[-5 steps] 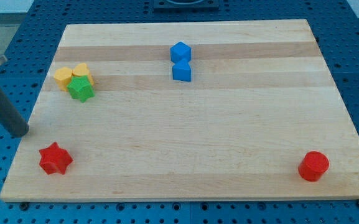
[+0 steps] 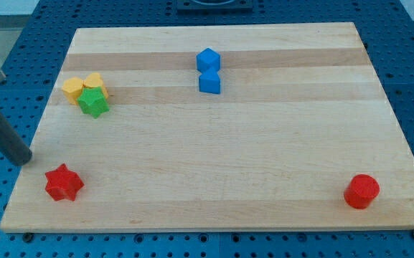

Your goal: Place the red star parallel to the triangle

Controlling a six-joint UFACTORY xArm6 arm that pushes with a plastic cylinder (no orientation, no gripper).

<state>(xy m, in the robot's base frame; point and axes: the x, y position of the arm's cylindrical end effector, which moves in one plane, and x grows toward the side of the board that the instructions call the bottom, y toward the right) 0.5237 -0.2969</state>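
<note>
Worktop (image 2: 264,143): a pale wooden board on a blue perforated base, filling most of the camera view.
Rod: a dark shaft enters from the view's left edge and slants down toward the board's left border.
My tip (image 2: 26,160): sits at the board's left edge, at about 10 o'clock from the red star, near it but not touching.
Gripper: the arm carries none, only the rod, so nothing is grasped or released.
Red star (image 2: 64,183): lies flat near the board's lower left corner, standing alone, well apart from every other block.
Green star (image 2: 92,102): upper left of the board, at roughly 12 o'clock from the red star, pressed against the yellow blocks.
Yellow blocks (image 2: 82,87): two pieces huddled together at about 11 o'clock from the green star; one looks like a heart, the other's shape is hard to make out.
Blue blocks (image 2: 209,70): a pair stacked along the view's vertical near the top centre, touching; the upper looks like a cube, the lower's shape cannot be told with certainty.
Red cylinder (image 2: 361,190): near the lower right corner, far across the board at 3 o'clock from the red star.
</note>
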